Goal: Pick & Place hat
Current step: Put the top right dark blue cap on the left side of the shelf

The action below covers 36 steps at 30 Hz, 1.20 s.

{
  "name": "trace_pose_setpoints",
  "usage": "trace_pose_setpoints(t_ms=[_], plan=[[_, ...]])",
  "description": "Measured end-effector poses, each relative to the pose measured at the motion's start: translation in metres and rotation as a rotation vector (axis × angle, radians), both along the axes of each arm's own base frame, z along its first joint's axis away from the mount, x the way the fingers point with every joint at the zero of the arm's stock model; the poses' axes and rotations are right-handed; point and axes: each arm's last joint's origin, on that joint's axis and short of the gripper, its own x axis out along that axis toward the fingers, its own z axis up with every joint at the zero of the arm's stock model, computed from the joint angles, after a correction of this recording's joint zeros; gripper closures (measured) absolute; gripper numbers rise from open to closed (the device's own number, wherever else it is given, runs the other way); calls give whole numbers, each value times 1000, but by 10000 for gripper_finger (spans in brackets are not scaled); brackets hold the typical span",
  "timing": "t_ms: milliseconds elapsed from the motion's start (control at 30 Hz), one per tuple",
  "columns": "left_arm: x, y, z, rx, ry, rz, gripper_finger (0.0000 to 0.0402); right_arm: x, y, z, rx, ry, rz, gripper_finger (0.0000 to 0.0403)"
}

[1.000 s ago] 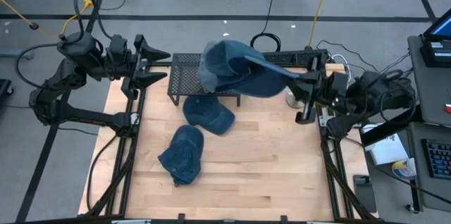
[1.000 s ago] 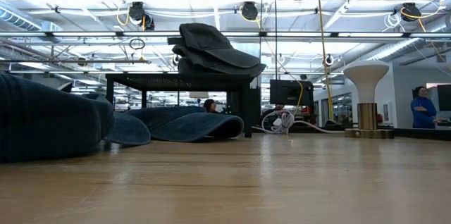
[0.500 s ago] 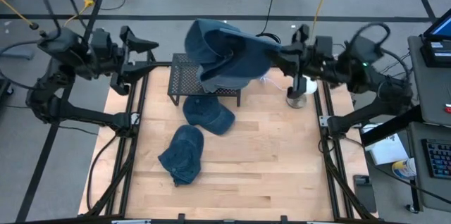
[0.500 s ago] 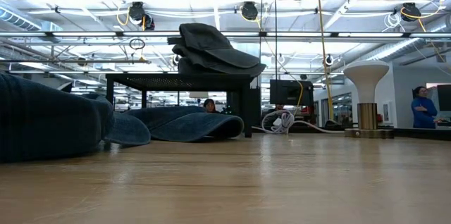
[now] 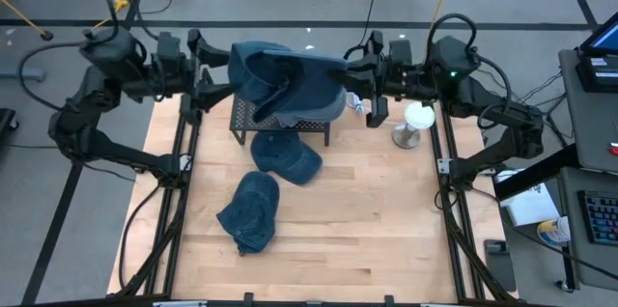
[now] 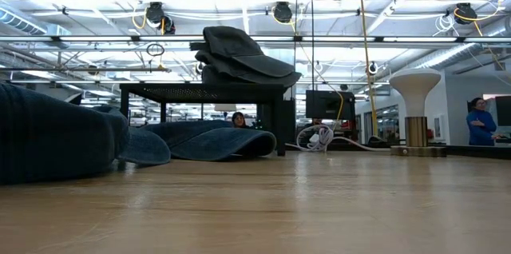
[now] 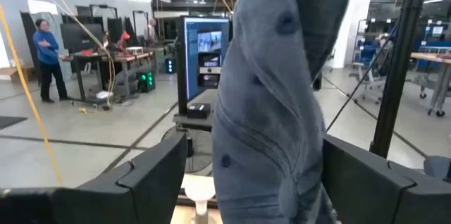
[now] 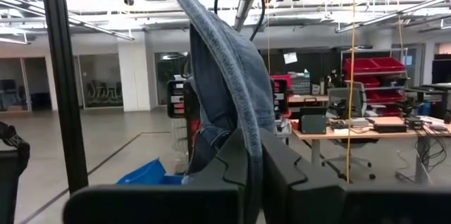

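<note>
A small black mesh rack is standing at the far middle of the wooden table, and in the low view a stack of dark caps is lying on its flat top. Above that rack, the denim hat is hanging in the air between the two arms, a soft blue cloth cap, crumpled and folded, with visible stitching and small eyelets in the left wrist view. The right gripper is pinching the hat's edge with its fingers pressed fully together on the fabric, the cloth standing up above the grip in the right wrist view. The left gripper is sitting at the hat's other side with its fingers spread wide apart, the hanging denim lying in the gap between them without being clamped. Two more blue hats are resting on the table: one just in front of the rack, another nearer the front edge. A white mushroom-shaped stand is standing beside the rack, near the table's right edge.
</note>
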Motion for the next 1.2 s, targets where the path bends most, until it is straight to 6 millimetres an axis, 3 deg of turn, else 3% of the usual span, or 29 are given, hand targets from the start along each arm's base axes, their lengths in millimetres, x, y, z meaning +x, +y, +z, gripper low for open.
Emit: trace_pose_setpoints(t_ms=[200, 467, 767, 1067, 1200], plan=[[13, 3, -4, -5, 26, 1, 92, -6, 0, 4, -10, -13, -1, 399], [13, 5, 0, -48, -21, 68, 110, -24, 2, 12, -14, -31, -1, 399], [16, 4, 2, -89, -55, 22, 232, -21, 1, 6, 2, 19, 18, 399], [14, 4, 3, -119, -66, 19, 386, -23, 1, 8, -20, 13, 12, 397], [14, 5, 3, -149, -73, 71, 394, -23, 1, 4, -6, 51, 12, 366]])
